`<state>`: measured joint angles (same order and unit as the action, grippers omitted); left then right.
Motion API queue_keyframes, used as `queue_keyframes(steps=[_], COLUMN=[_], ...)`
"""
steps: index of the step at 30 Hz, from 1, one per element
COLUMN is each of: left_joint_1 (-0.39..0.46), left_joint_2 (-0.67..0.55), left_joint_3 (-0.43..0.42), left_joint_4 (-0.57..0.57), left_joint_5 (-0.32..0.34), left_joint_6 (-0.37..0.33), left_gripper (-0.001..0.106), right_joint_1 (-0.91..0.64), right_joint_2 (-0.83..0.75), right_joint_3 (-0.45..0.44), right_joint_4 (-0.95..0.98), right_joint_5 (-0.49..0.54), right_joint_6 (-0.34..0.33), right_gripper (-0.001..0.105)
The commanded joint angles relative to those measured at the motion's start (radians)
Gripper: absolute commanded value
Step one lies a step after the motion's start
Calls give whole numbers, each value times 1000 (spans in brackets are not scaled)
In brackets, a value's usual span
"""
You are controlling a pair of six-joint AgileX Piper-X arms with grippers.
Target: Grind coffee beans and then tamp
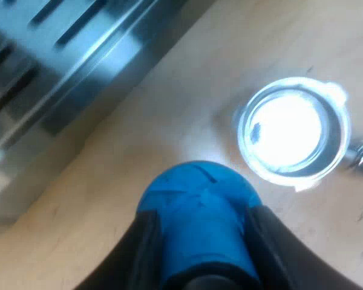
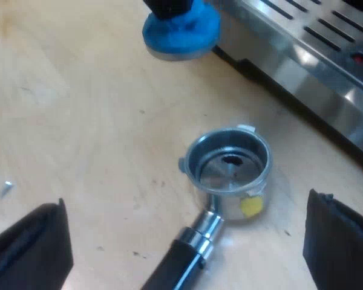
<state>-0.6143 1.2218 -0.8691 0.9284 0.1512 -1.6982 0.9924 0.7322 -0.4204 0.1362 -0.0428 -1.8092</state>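
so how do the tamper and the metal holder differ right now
The tamper is blue; the metal holder is bare steel with a dark handle. The tamper is clamped in the left gripper; the metal holder lies loose on the table, below the open right gripper. Both are close to the espresso machine.

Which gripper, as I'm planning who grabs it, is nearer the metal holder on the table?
Right, probably. The right gripper hovers over the metal holder with jaws open. The left gripper, holding the blue tamper, is apart from it, by the espresso machine.

Glossy metal holder (image 2: 227,172), matt wooden table (image 2: 78,121)
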Motion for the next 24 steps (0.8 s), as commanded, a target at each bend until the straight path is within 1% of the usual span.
queue_keyframes(steps=[1,3,6,10,12,15,17,24], left_joint_1=[38,61,100,157,193,225,275,321], left_joint_2=[-28,-38,-49,-49,-49,-49,-49,-49], left_joint_3=[21,36,61,99,117,131,147,176], left_joint_4=[11,11,11,-23,-58,-77,-101,-151], left_joint_5=[-5,-5,-12,-15,-15,-15,-12,-12], left_joint_6=[-10,-10,-10,-10,-10,-10,-8,7], left_gripper=[0,0,0,0,0,0,0,0], right_joint_1=[0,0,0,0,0,0,0,0], right_joint_2=[36,68,136,246,291,330,360,421], right_joint_3=[-35,-56,-99,-141,-151,-159,-160,-160], right_joint_4=[2,2,-4,-72,-114,-136,-161,-211], right_joint_5=[-23,-23,-69,-93,-102,-124,-128,-159], right_joint_6=[-9,-9,-9,-9,-9,-9,-9,-12], right_gripper=[79,79,79,79,79,79,79,79])
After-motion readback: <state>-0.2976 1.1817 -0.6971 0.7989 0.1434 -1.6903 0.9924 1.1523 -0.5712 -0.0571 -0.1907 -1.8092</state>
